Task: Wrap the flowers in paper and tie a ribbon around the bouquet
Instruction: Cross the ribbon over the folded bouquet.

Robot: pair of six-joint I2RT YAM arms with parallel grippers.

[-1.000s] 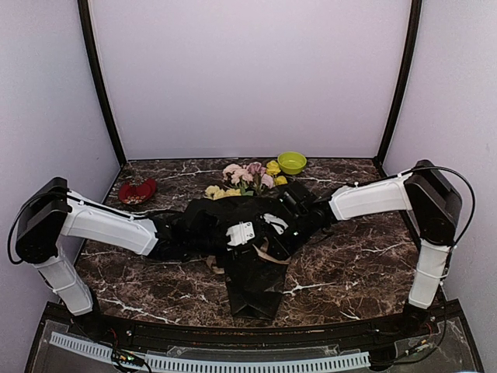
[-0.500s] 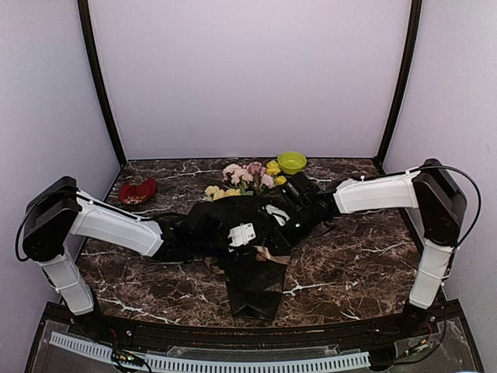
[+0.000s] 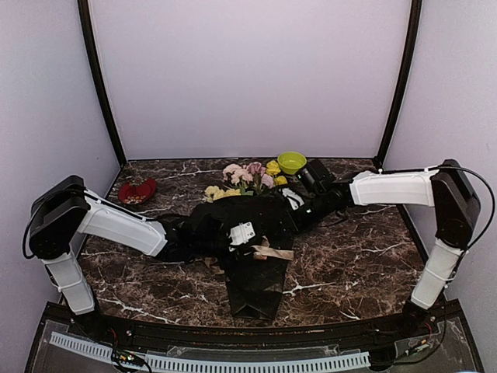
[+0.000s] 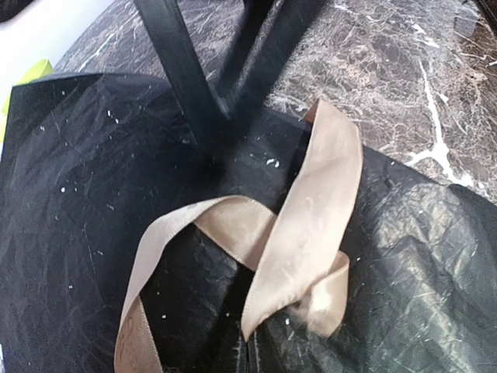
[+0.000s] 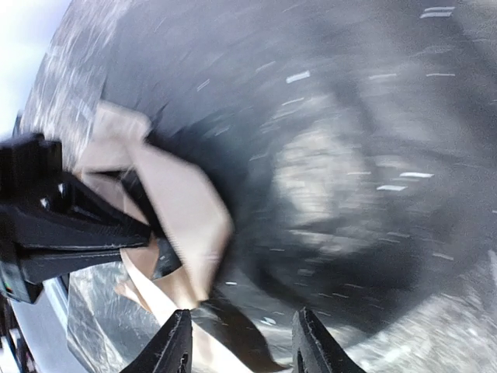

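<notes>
The bouquet lies mid-table: pink and yellow flowers [image 3: 247,177] stick out of the black crinkly paper [image 3: 252,268], whose narrow end points at the near edge. The beige ribbon [image 3: 269,251] lies in a loose crossed loop over the paper's waist [image 4: 303,233]. My left gripper [image 3: 251,242] rests on the paper, its jaws [image 4: 248,353] shut, pinching the ribbon's end. My right gripper [image 3: 287,210] hangs open just right of the flowers, nothing between its fingertips [image 5: 175,346]. Its view is blurred, with the ribbon [image 5: 186,210] ahead. Its black fingers [image 4: 178,78] show in the left wrist view.
A green bowl [image 3: 292,162] stands at the back, right of the flowers. A red dish [image 3: 137,190] sits at the back left. Dark frame posts [image 3: 105,101] and pale walls close in the marbled table [image 3: 349,264] on three sides.
My right gripper has opened, let go of the ribbon and pulled back to the right and far side. The ribbon now lies slack on the paper. The left gripper has hardly moved.
</notes>
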